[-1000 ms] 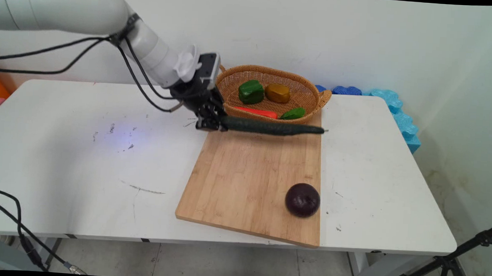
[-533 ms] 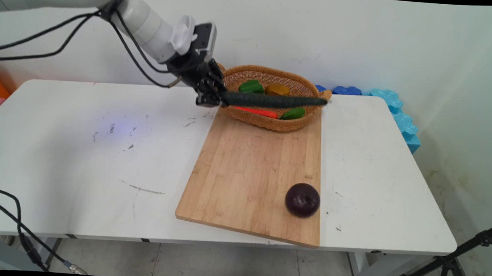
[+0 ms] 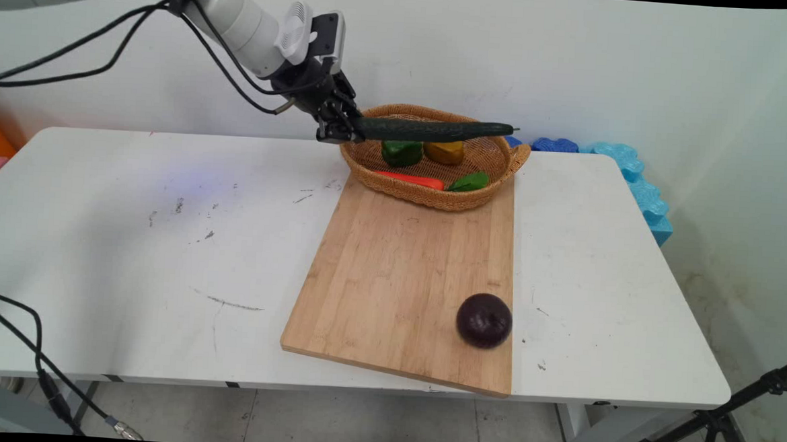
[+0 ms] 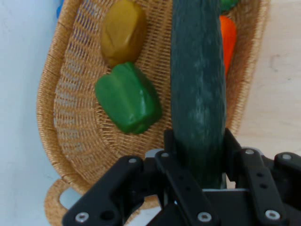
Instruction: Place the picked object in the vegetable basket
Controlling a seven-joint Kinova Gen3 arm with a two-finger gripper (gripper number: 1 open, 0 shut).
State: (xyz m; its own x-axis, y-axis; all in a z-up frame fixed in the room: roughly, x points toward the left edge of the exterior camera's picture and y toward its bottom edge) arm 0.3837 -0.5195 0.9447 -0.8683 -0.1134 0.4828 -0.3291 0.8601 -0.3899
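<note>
My gripper (image 3: 341, 132) is shut on one end of a long dark green cucumber (image 3: 432, 129), which sticks out level to the right, in the air over the wicker basket (image 3: 435, 195). In the hand view the cucumber (image 4: 197, 89) runs up from between the fingers (image 4: 170, 141) across the basket (image 4: 70, 122). Below it in the basket lie a green pepper (image 3: 400, 152), a yellow-brown pepper (image 3: 444, 151), an orange carrot (image 3: 410, 179) and a small green vegetable (image 3: 469, 181).
A wooden cutting board (image 3: 404, 275) lies in front of the basket, with a dark purple round vegetable (image 3: 484, 320) near its front right corner. Blue foam pieces (image 3: 628, 173) sit at the table's back right. Black cables hang from the arm.
The gripper has lifted the cucumber from the board's far edge, up and slightly back, so it now hangs above the basket.
</note>
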